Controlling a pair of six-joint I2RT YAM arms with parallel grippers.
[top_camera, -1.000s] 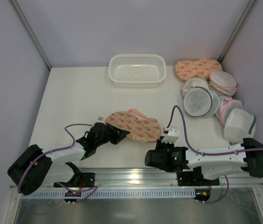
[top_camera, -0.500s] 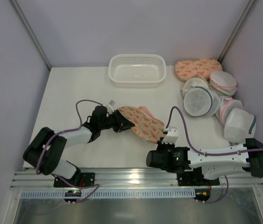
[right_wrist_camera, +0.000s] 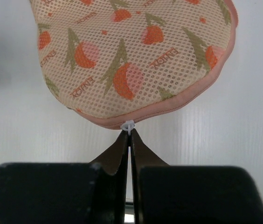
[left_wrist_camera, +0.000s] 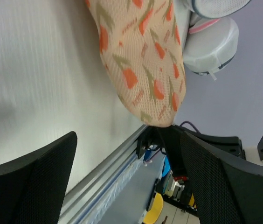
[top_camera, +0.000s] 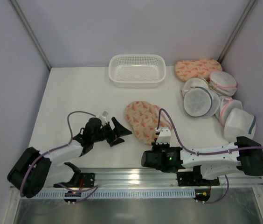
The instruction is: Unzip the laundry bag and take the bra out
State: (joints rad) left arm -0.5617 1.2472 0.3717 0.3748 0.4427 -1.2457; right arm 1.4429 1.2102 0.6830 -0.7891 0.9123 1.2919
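Note:
The laundry bag (top_camera: pixel 143 120), cream-peach mesh with an orange print and pink zipper edging, is held up at its near end over the white table (top_camera: pixel 75 98) at centre. My right gripper (top_camera: pixel 161 139) is at the bag's near end. In the right wrist view my right gripper (right_wrist_camera: pixel 130 133) is shut on the small white zipper pull (right_wrist_camera: pixel 129 125) at the edge of the laundry bag (right_wrist_camera: pixel 131 60). My left gripper (top_camera: pixel 121 136) stands open to the left of the bag, apart from it. In the left wrist view my left gripper (left_wrist_camera: pixel 127 140) holds nothing, and the laundry bag (left_wrist_camera: pixel 141 60) lies beyond it. The bra is hidden.
A white basket (top_camera: pixel 137 70) stands at the back centre. A second printed bag (top_camera: pixel 198 68) and several round white mesh bags (top_camera: pixel 199 101) are piled along the right wall. A metal rail (top_camera: pixel 136 177) runs along the table's near edge.
My left gripper has opened and let go of the laundry bag. The bag has swung round to point at the right gripper, which stays shut.

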